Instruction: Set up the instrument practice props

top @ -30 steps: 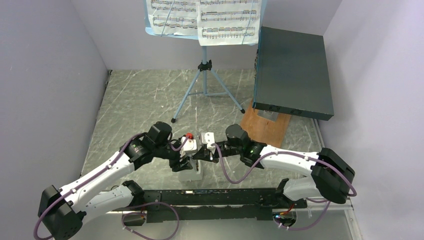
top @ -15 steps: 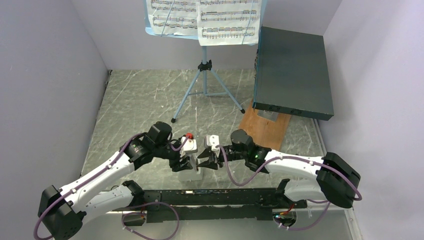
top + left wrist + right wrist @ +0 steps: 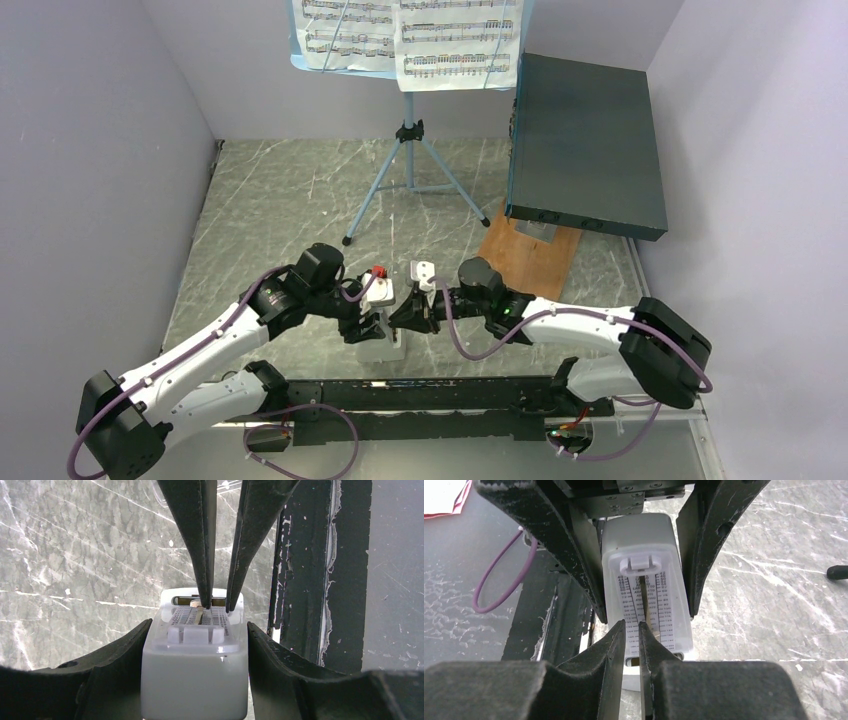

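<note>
1. With the left pincer, grips the metronome by its flanks, low at the near edge of the table, just ahead of the arm bases. Likely steadies the body so it cannot slide or tip.
2. In the same overhead view, meets it nose to nose with the right pincer, poised at the metronome's front. Shows the music stand upright at the far end, well apart, with sheet-music pages on its desk. Looks as if that part is already set.
3. From the left wrist: hugs the metronome with the left pincer, both fingers against its sides, so holding it. Shows the right pincer reaching in from the top of the view, narrow, tips at the pendulum.
4. From the right wrist: narrows the right pincer to a slit about the pendulum, over the tempo scale, with the left pincer bracketing the metronome behind. Cannot tell whether the rod is pinched or merely straddled. Suggests freeing or setting the pendulum, hence the fine near-closed grip and the braced body.
</note>
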Available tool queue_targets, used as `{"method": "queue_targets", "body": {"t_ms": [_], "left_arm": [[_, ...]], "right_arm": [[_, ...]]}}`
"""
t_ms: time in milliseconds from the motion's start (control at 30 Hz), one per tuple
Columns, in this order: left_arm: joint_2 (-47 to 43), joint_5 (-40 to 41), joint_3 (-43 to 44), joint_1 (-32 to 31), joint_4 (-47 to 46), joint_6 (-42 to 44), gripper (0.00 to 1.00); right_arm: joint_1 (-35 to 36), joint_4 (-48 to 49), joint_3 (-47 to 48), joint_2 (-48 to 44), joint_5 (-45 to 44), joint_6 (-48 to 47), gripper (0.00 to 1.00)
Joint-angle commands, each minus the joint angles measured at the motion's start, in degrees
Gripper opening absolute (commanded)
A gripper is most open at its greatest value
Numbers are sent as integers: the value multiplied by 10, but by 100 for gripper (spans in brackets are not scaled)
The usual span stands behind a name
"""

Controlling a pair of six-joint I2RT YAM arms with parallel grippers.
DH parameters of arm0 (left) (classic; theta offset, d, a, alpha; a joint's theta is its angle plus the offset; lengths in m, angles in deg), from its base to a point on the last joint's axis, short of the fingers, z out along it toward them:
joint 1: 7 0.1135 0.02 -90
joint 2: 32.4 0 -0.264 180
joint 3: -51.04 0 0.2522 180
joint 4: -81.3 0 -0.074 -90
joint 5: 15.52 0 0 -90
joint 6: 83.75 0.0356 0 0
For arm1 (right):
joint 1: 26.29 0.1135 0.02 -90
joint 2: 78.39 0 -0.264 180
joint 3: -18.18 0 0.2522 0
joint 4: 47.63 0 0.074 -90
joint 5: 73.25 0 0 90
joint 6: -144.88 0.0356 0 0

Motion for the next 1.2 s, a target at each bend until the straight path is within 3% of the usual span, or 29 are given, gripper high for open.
{"method": "queue_targets", "body": {"t_ms": [0, 700, 833, 1033, 1167], "left_arm": [[3, -22, 16, -1, -6, 9, 0], [3, -25, 16, -1, -5, 11, 0], [0, -25, 15, -1, -5, 11, 0], [4, -28, 15, -1, -5, 12, 0], [3, -26, 15, -1, -5, 11, 0]], "right_arm": [[2, 33, 36, 9, 5, 11, 17], [-19, 12, 64, 75, -84, 62, 6], [-36, 62, 41, 82, -34, 70, 6], [-42, 102, 33, 97, 120, 7, 13], [-50, 71, 44, 94, 117, -15, 21]]}}
